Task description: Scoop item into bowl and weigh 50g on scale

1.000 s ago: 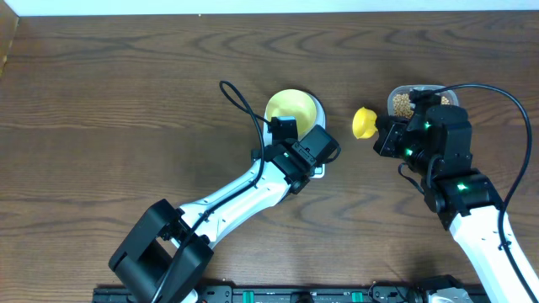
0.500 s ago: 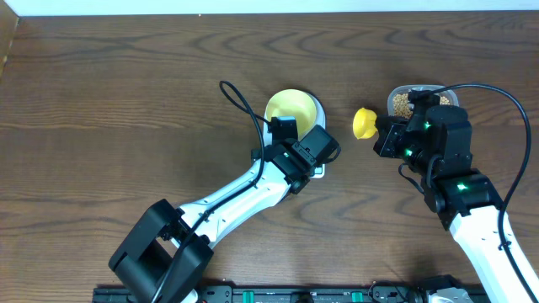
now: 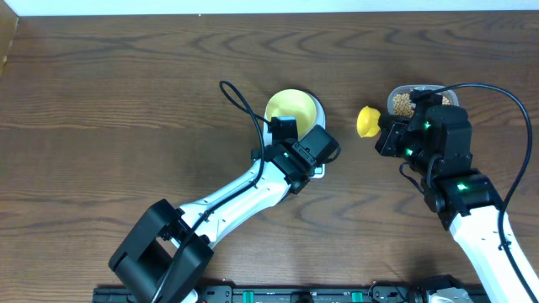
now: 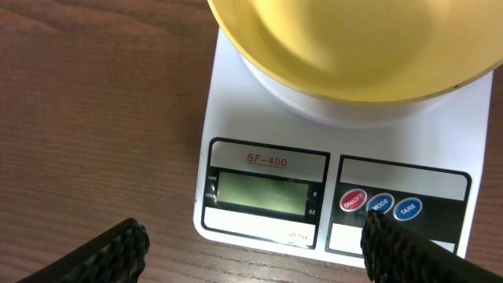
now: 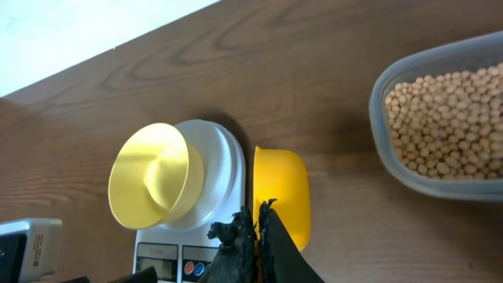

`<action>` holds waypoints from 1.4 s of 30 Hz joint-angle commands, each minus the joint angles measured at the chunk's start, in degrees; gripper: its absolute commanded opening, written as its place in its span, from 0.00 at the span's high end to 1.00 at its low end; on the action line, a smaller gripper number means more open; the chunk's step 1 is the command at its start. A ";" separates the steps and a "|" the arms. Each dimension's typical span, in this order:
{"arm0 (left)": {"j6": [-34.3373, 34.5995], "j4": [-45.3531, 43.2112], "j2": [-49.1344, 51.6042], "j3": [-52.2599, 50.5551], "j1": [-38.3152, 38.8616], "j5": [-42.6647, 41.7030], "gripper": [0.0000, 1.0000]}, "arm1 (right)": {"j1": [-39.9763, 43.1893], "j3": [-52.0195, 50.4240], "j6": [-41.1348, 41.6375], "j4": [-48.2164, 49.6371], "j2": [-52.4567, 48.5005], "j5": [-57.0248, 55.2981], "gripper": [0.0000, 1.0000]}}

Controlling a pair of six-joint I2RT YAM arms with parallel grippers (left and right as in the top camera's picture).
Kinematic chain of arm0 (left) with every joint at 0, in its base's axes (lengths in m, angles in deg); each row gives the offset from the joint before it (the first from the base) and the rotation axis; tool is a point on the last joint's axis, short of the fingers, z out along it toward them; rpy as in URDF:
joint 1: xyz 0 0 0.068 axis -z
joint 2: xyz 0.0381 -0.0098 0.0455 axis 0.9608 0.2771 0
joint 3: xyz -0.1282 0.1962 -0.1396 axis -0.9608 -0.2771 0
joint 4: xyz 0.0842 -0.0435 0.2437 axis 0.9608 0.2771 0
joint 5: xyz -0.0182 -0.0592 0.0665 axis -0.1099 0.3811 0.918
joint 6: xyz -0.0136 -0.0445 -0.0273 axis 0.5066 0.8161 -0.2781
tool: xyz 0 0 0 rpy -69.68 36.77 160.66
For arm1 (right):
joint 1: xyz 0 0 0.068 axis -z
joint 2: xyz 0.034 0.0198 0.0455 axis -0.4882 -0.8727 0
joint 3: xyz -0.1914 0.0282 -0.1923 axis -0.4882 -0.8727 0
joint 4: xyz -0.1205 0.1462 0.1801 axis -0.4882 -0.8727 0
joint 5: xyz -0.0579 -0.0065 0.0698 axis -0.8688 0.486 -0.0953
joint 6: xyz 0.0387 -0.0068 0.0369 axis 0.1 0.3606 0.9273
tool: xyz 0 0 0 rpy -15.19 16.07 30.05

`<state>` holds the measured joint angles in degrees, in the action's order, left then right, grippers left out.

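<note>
The pale-yellow bowl (image 3: 292,109) (image 4: 346,47) (image 5: 153,185) sits on the white scale (image 4: 267,161) (image 5: 216,169) and looks empty. My left gripper (image 3: 301,145) (image 4: 255,255) is open, its fingers (image 4: 110,251) on either side of the scale's front edge by the display, holding nothing. Right of the scale, above the table, my right gripper (image 3: 383,135) (image 5: 258,228) is shut on the handle of a yellow scoop (image 3: 367,121) (image 5: 281,192). The item, tan beans (image 3: 404,103) (image 5: 444,118), lies in a clear container (image 5: 377,118) just right of the scoop.
The scale shows red and blue buttons (image 4: 380,203) beside its grey display (image 4: 262,192). The left arm (image 3: 227,198) crosses the table from the lower left and hides most of the scale from above. Bare wood (image 3: 109,101) lies to the left and behind.
The scoop in my right gripper has shifted slightly to the right, toward the bean container. My left gripper has stayed still and open.
</note>
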<state>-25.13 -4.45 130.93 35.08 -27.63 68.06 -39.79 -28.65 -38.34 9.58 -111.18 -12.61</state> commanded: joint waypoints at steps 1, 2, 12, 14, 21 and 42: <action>-0.33 0.33 -0.52 -0.35 -0.17 0.39 0.11 | 0.04 0.92 -4.15 0.90 0.76 -1.11 0.99; -0.33 0.33 -0.52 -0.35 -0.17 0.39 0.11 | 0.04 0.92 -4.74 1.18 0.76 -1.14 0.99; -0.33 0.35 -0.52 -0.35 -0.17 0.39 0.12 | 0.07 0.92 -7.17 1.68 0.76 -2.45 0.99; -0.31 0.33 -0.52 -0.35 -0.17 0.39 0.12 | 0.11 0.92 -8.74 1.75 0.70 -3.08 0.99; -0.33 0.33 -0.52 -0.35 -0.17 0.39 0.11 | 0.09 0.92 -10.05 -1.81 0.68 -3.19 0.99; -0.33 0.33 -0.52 -0.35 -0.17 0.39 0.11 | 0.09 0.92 -14.01 -1.95 0.46 -3.21 0.99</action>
<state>-25.13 -4.45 130.93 35.08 -27.63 68.06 -39.79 -28.65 -50.62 7.55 -111.18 -15.23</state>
